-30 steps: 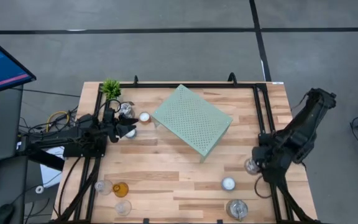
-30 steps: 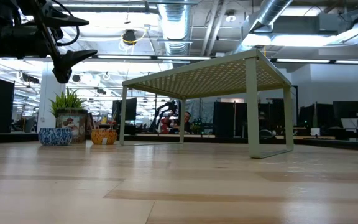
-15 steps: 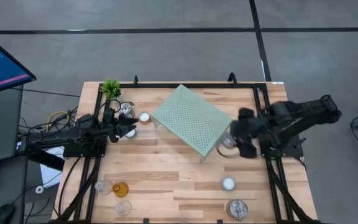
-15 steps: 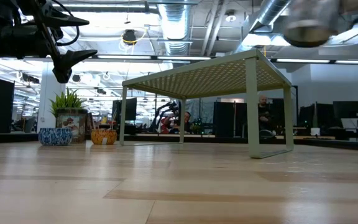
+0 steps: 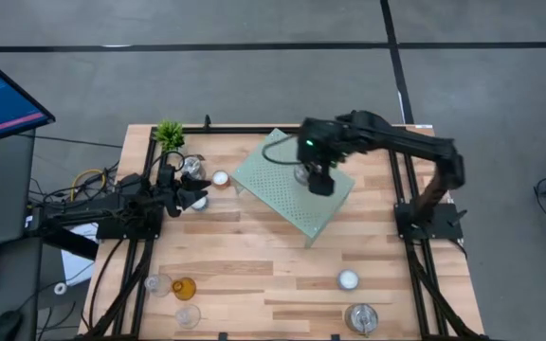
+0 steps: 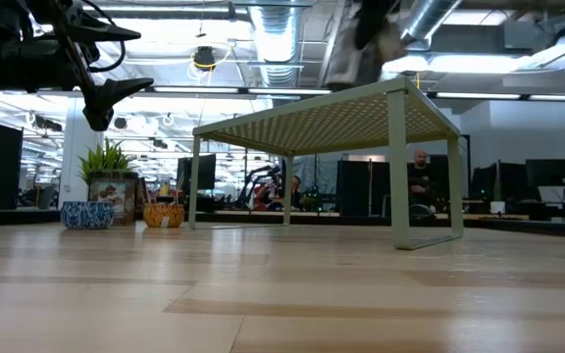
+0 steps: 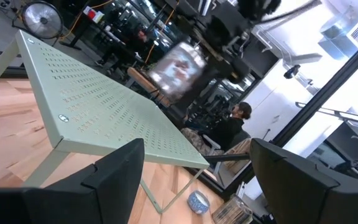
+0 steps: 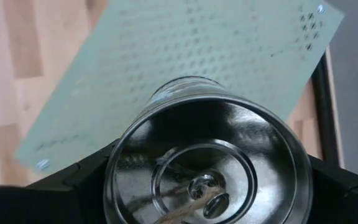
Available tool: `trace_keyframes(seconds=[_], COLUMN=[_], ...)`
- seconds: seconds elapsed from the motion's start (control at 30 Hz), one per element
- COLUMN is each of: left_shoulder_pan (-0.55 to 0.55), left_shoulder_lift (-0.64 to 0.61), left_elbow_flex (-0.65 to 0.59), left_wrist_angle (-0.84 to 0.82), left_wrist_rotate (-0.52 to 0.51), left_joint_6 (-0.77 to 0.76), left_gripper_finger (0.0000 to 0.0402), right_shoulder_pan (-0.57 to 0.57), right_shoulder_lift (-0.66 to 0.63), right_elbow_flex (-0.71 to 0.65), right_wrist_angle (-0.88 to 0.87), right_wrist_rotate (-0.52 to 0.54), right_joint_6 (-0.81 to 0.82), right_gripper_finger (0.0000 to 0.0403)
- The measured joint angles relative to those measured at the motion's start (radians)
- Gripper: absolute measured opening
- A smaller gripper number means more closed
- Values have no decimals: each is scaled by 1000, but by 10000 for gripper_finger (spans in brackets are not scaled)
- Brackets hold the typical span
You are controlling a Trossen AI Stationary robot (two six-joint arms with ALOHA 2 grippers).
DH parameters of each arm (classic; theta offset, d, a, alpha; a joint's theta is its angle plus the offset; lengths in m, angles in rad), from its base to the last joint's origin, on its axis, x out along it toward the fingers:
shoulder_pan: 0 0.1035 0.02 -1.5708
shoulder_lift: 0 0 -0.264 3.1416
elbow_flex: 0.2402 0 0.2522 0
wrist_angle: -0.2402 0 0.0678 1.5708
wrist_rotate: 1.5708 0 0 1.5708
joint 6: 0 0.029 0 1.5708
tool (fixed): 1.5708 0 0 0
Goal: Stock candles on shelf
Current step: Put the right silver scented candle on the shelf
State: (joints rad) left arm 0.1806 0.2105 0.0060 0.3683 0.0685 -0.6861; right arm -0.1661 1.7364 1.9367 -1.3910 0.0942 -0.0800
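My right gripper (image 5: 317, 176) is over the pale mint-green shelf (image 5: 287, 194), shut on a shiny silver tin candle (image 8: 204, 155). It shows as a blur above the shelf in the low view (image 6: 366, 39). My left gripper (image 5: 193, 197) is open and empty at the table's far left, beside a white tealight (image 5: 220, 177) and a silver tin (image 5: 194, 167). In the left wrist view its fingers (image 7: 114, 180) face the shelf (image 7: 98, 112). More candles stand on the wood: a clear glass (image 5: 156, 284), an amber glass (image 5: 185, 287), a tealight (image 5: 348, 279) and a silver tin (image 5: 361, 317). My right gripper pinches the silver tin by its round side wall (image 8: 114, 168), one finger on each side. The fingers come from above, pointing down. The tin is lifted clear above the shelf top, with its closed lid and centre knob facing the wrist camera.
A small green potted plant (image 5: 169, 134) stands at the far left corner. A black frame (image 5: 401, 180) runs along the table's edges. Bare wood (image 5: 254, 256) lies between the shelf and the near candles. A person (image 6: 417, 181) sits in the room behind.
My right gripper has risen from the table's right edge with the silver tin. It has swung toward the left and far side and now hangs over the shelf. The tin has been lifted clear of the wood.
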Motion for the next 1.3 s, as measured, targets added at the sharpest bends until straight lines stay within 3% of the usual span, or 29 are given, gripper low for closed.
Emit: trace_keyframes(seconds=[0.2,0.5,1.3], left_shoulder_pan=[0,0,0], left_shoulder_lift=[0,0,0], left_elbow_flex=[0,0,0], left_wrist_angle=[0,0,0], left_wrist_rotate=[0,0,0], left_joint_6=[0,0,0], left_gripper_finger=[294,294,294], right_shoulder_pan=[-114,-236,-261], right_shoulder_lift=[179,382,420], right_elbow_flex=[169,417,412], right_wrist_angle=[-1,-57,49], right_wrist_rotate=[-64,-77,-94], right_joint_6=[-57,-70,-140], right_gripper_finger=[339,337,362])
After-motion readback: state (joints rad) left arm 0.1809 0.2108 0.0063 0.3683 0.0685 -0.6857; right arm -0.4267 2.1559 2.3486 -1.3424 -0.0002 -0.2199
